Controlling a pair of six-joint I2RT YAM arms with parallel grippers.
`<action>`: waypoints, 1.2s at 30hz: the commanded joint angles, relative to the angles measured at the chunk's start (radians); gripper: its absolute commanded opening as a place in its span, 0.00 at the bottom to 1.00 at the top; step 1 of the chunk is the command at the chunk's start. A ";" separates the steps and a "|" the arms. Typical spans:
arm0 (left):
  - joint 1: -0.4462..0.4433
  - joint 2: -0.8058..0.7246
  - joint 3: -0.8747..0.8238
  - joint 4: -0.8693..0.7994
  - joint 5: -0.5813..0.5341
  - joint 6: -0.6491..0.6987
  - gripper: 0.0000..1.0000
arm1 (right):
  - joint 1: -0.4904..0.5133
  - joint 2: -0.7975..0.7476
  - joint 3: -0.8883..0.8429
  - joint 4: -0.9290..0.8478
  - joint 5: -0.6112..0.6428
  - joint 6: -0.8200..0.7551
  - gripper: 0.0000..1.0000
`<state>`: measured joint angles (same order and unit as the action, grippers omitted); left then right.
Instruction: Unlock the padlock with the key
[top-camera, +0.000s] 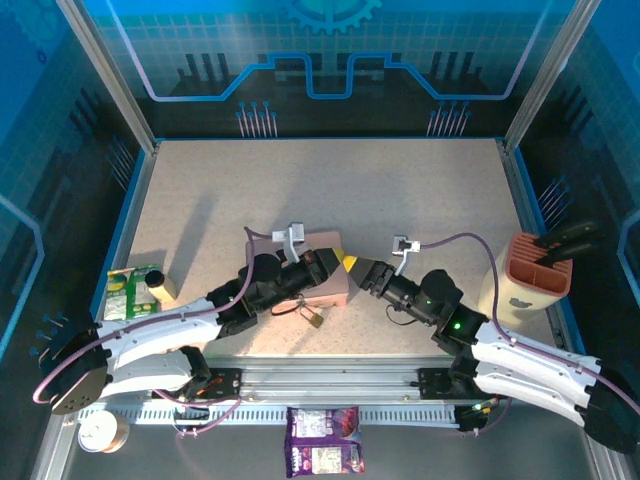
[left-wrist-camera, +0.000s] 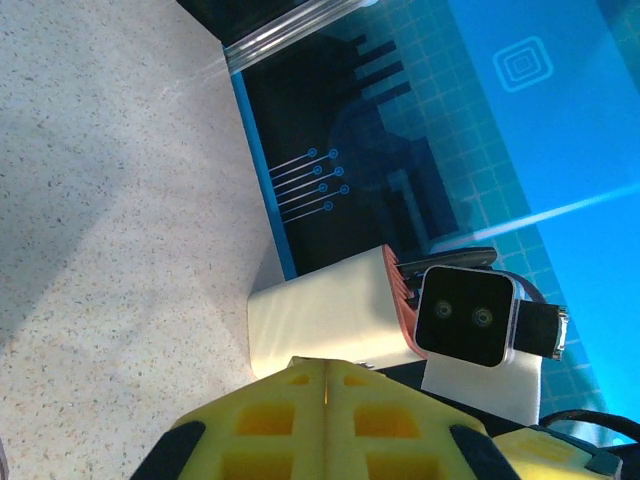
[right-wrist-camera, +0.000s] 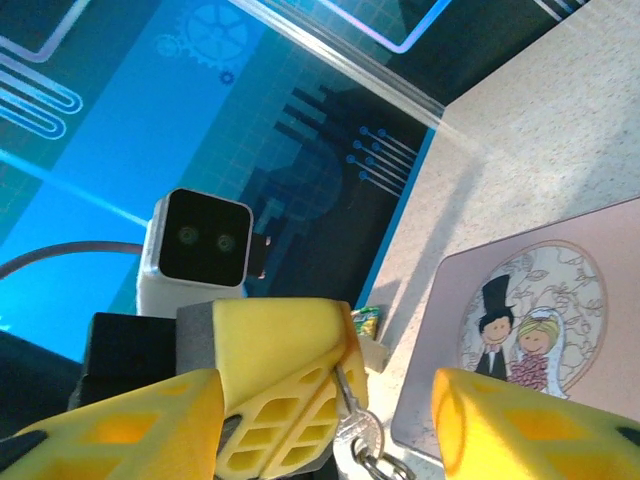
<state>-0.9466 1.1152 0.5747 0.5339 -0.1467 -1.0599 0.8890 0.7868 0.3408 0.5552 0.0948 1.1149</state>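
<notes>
My left gripper (top-camera: 338, 253) hovers over the right end of the pink tin (top-camera: 325, 285). Its yellow fingers (left-wrist-camera: 328, 372) are pressed together. In the right wrist view that left gripper (right-wrist-camera: 300, 370) is shut on the key (right-wrist-camera: 357, 428). The silver blade is clamped between the pads, and the head and ring hang below. My right gripper (top-camera: 368, 270) faces it tip to tip. It stands open, and its jaws (right-wrist-camera: 325, 388) straddle the left fingers without touching the key. The small brass padlock (top-camera: 315, 320) lies on the table at the tin's front edge.
The pink tin with a cartoon couple (right-wrist-camera: 530, 330) lies under both grippers. A white and salmon holder (top-camera: 535, 275) with black tools stands at the right. At the left edge is a green carton (top-camera: 130, 292). A snack packet (top-camera: 322, 440) and a tape roll (top-camera: 100, 432) lie in front of the rail.
</notes>
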 joint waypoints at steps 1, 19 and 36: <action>-0.009 -0.024 -0.012 0.081 -0.019 0.016 0.00 | -0.013 0.003 -0.009 0.094 -0.032 0.044 0.51; -0.009 -0.064 -0.020 0.100 -0.023 0.052 0.00 | -0.015 0.037 0.017 0.143 -0.118 0.070 0.29; -0.009 -0.072 -0.029 0.110 -0.028 0.058 0.00 | -0.015 0.038 0.002 0.175 -0.111 0.081 0.18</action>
<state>-0.9493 1.0645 0.5533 0.6121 -0.1577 -1.0374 0.8825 0.8417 0.3405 0.6754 -0.0193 1.1877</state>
